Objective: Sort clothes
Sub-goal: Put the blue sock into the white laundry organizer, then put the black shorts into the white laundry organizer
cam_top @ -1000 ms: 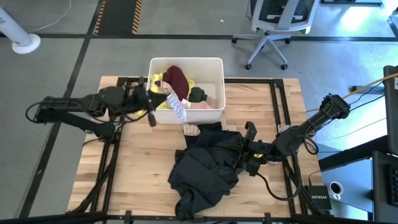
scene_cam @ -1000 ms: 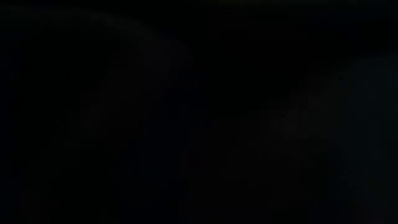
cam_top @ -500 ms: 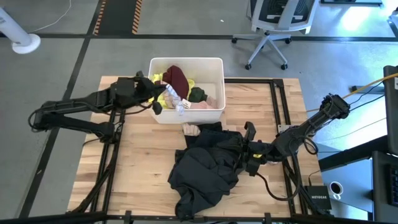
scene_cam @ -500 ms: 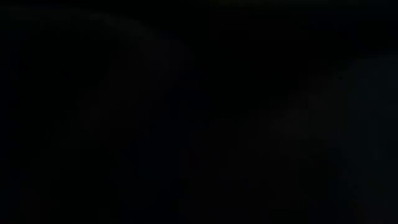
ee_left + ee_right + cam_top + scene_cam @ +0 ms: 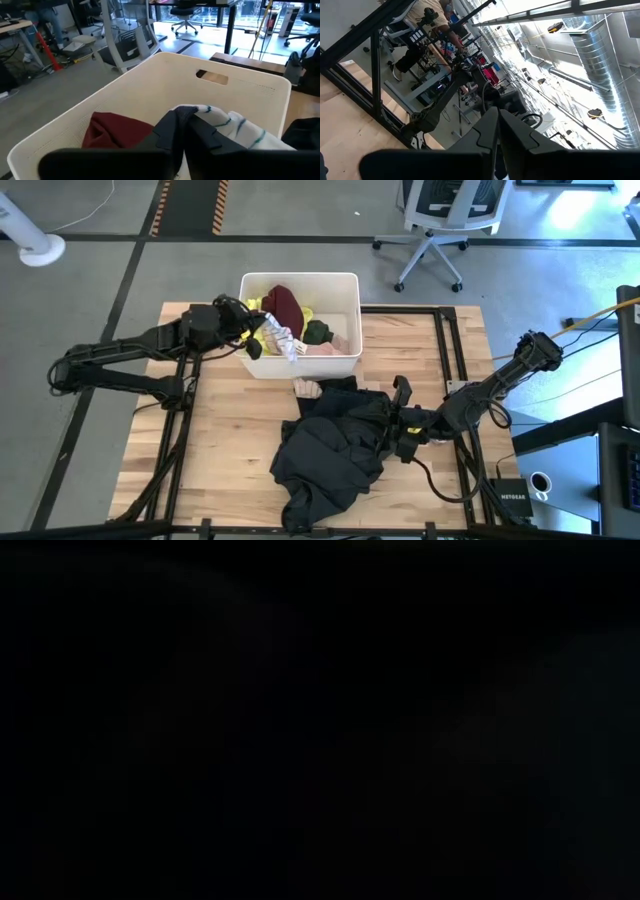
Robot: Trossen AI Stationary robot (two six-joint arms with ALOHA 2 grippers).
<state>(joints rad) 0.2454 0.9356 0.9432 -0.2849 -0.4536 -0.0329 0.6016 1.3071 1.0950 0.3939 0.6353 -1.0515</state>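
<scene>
Striped sock (image 5: 227,125) is pinched between the closed fingers of the left gripper (image 5: 258,330), which is held over the white bin's (image 5: 345,282) left edge. Maroon cloth (image 5: 283,305) and yellow cloth (image 5: 268,340) are seen inside the bin. Right gripper (image 5: 398,420) is shut, held above the dark pile (image 5: 325,450) on the table (image 5: 220,430).

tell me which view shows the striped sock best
The left wrist view: the sock lies close up, right past the left gripper, over the white bin. The high view shows it small at the bin's edge. The low view is black; the right wrist view misses it.
</scene>
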